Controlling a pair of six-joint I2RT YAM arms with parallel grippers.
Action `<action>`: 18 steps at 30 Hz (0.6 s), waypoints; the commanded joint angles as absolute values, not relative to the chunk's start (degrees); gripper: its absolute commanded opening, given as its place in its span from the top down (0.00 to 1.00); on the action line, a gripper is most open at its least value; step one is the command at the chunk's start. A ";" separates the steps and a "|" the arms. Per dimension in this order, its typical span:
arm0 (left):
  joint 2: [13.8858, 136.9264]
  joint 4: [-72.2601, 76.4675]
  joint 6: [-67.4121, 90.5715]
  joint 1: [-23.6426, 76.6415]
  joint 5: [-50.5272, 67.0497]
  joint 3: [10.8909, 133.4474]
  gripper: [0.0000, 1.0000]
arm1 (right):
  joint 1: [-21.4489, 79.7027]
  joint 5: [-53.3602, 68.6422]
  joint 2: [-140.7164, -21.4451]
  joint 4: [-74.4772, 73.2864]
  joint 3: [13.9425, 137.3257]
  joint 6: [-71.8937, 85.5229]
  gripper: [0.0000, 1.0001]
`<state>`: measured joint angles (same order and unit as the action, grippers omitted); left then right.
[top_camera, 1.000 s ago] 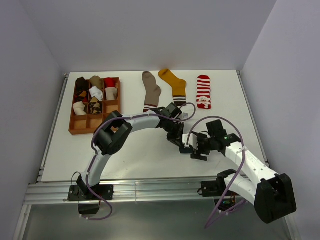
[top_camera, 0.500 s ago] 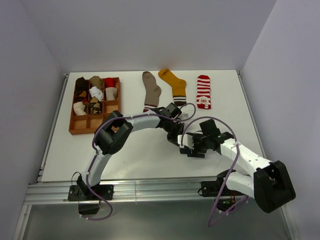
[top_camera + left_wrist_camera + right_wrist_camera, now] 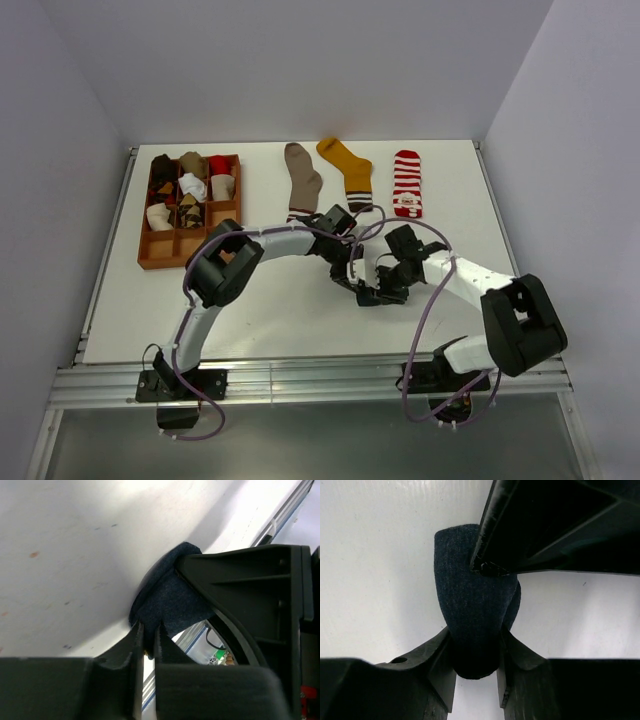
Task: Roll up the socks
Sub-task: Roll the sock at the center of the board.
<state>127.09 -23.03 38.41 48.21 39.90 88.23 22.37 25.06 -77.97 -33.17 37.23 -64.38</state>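
A rolled navy sock (image 3: 470, 595) sits just above the white table, held from both sides. My right gripper (image 3: 475, 640) is shut on the roll, a finger pressed against each flank. My left gripper (image 3: 148, 630) is shut on a fold of the same navy sock (image 3: 170, 605), its jaws almost touching. In the top view the two grippers meet mid-table, left gripper (image 3: 357, 280) beside right gripper (image 3: 381, 291), and they hide part of the roll. Flat at the back lie a taupe sock (image 3: 302, 180), a mustard sock (image 3: 347, 170) and a red-white striped sock (image 3: 406, 183).
A wooden grid tray (image 3: 160, 262) stands at the back left with rolled socks in its far compartments. The left arm arches across the table's middle. Grey walls close in the table on three sides.
My right gripper has swung left to the left gripper and closed from wide open onto the navy roll. The left gripper has stayed in place, pinching the sock.
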 commanded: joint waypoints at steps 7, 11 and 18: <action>117.61 -13.46 41.13 43.51 30.33 73.14 0.66 | 22.68 23.99 -86.83 -38.14 44.64 -64.07 0.71; 110.85 -6.70 44.55 40.53 27.25 65.24 0.63 | 22.76 23.99 -90.43 -40.07 47.28 -64.16 0.73; 96.70 7.80 48.52 39.02 14.87 50.49 0.65 | 22.24 24.61 -95.44 -46.30 53.25 -64.86 0.73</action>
<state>104.07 -1.02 46.44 38.59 23.05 54.72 22.83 27.75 -92.64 -41.98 51.44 -64.18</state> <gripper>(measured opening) 0.355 0.366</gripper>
